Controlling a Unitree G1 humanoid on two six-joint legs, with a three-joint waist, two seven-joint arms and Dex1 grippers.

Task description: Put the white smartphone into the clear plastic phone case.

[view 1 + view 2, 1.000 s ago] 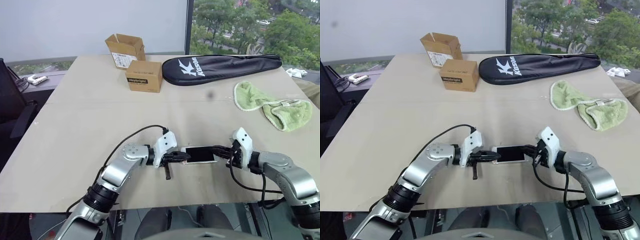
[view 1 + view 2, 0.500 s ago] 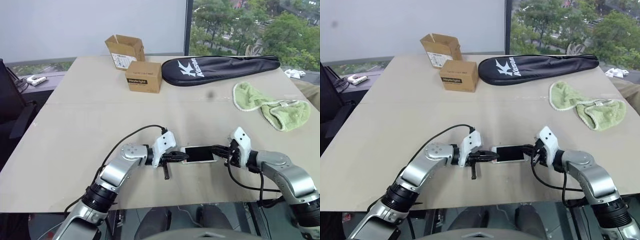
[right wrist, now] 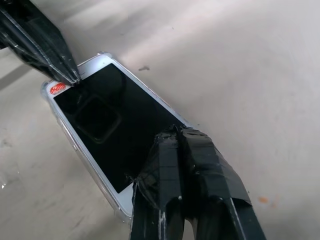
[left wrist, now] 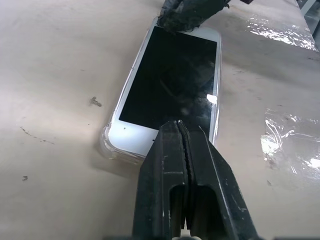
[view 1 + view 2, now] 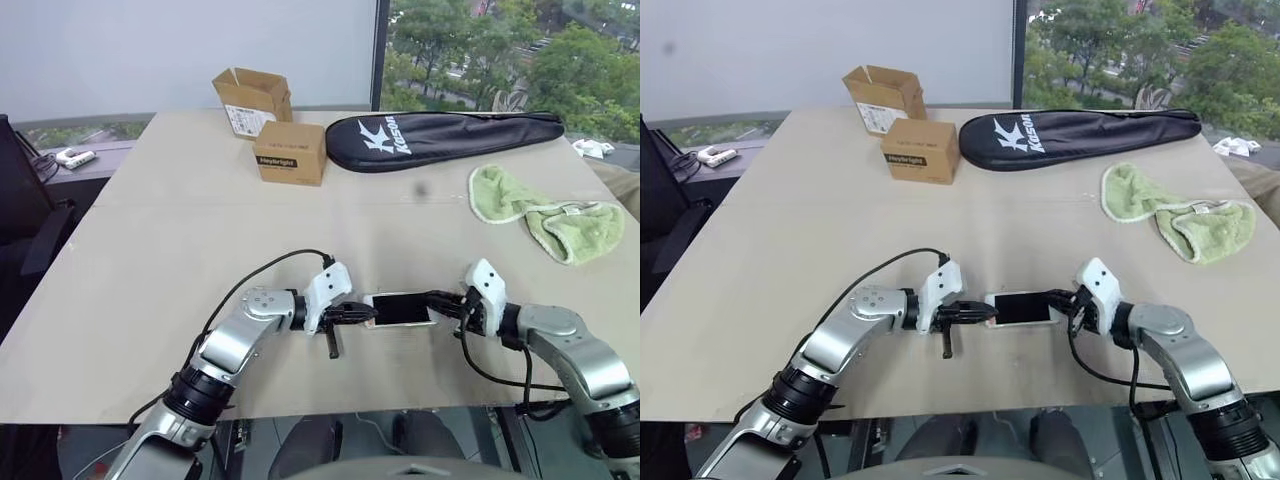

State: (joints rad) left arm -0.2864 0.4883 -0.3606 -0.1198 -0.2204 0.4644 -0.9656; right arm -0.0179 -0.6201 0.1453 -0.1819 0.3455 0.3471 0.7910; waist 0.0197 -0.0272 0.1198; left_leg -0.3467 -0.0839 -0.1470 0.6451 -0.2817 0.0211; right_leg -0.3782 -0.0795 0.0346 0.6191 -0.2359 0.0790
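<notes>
The white smartphone lies screen up near the table's front edge, its black screen facing me. The clear plastic phone case shows as a thin transparent rim around it, bulging out at one corner. My left gripper is shut, its closed tips resting on the phone's left end. At the opposite end my right gripper is shut too, with its taped tips pressed on the screen's edge. Neither gripper holds anything between its fingers.
At the table's far side stand an open cardboard box and a closed one, beside a black racket bag. A green towel lies at the right. The table's front edge runs just below my arms.
My right gripper has rolled a little about its own line while staying on the phone's end. The phone, the case and the left gripper have kept still.
</notes>
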